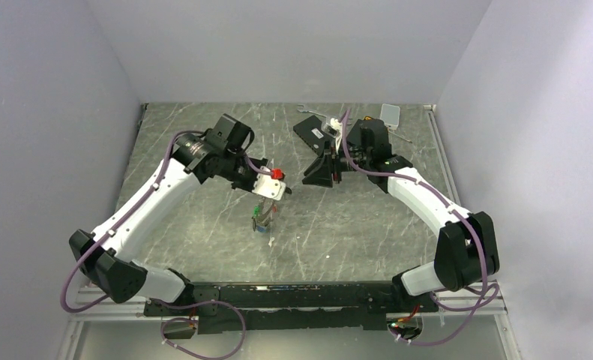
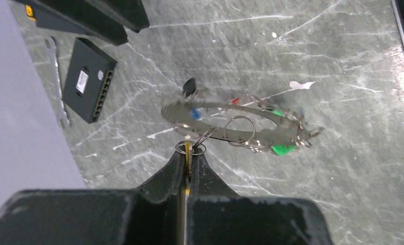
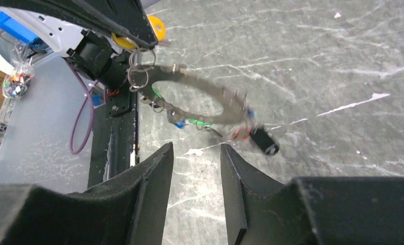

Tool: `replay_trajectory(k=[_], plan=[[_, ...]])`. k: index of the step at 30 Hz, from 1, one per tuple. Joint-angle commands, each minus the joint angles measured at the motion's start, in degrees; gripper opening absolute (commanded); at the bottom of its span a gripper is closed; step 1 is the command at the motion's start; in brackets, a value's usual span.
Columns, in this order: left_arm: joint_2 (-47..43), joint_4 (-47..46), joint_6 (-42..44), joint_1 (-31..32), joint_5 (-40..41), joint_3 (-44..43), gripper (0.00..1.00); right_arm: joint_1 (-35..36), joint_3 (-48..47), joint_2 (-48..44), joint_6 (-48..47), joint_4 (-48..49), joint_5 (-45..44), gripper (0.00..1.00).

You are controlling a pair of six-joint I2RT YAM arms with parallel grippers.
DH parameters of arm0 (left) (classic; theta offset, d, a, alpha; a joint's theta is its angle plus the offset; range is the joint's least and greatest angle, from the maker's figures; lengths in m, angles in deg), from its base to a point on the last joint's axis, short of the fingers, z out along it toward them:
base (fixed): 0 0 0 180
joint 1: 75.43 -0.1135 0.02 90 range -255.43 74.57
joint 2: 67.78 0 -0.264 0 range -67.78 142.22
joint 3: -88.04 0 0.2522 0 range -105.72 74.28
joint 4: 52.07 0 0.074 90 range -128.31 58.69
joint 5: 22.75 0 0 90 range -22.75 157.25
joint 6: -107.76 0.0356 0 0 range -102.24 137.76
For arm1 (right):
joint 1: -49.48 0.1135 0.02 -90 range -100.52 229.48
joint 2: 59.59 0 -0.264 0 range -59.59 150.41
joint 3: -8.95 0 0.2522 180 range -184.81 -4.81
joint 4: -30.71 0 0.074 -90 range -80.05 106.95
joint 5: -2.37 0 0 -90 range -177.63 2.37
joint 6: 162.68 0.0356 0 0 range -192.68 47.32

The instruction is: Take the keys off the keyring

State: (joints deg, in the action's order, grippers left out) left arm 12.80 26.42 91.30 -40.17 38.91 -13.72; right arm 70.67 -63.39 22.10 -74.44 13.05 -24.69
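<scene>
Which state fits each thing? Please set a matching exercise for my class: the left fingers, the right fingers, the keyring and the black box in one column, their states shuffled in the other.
Things
1. left fingers
2. right fingers
3. keyring
4. black box

States
A. lying on the table beside the wrench
B. open, holding nothing
C. hanging from the gripped key
D. shut on the yellow key

Pairs: 1-D, 2-B, 3-C, 4-A

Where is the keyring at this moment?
In the top view the keyring hangs near mid-table under the left gripper, which pinches its yellow key; the right gripper is open nearby.
</scene>
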Motion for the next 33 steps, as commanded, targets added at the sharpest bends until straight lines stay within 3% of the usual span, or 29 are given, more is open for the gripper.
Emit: replay_trajectory(k=[1, 11, 18, 33], plan=[[-3.9, -7.3, 5.5, 1.4, -3.8, 2.4, 0.00, 0.6, -4.3, -1.9, -2.0, 2.4, 2.4, 0.42], [-12.2, -17.2, 16.8, 4.2, -2.3, 13.7, 0.00, 3.2, -8.7, -1.7, -9.6, -5.3, 0.9, 0.43], [-17.4, -27.1, 20.9, 5.1, -3.1, 20.8, 0.00, 6.2, -7.0, -1.6, -8.8, -3.1, 0.8, 0.46], [-19.8, -36.4, 17.5, 5.3, -3.7, 25.8, 0.00, 10.2, -3.4, -1.1, -9.7, 1.8, 2.4, 0.41]])
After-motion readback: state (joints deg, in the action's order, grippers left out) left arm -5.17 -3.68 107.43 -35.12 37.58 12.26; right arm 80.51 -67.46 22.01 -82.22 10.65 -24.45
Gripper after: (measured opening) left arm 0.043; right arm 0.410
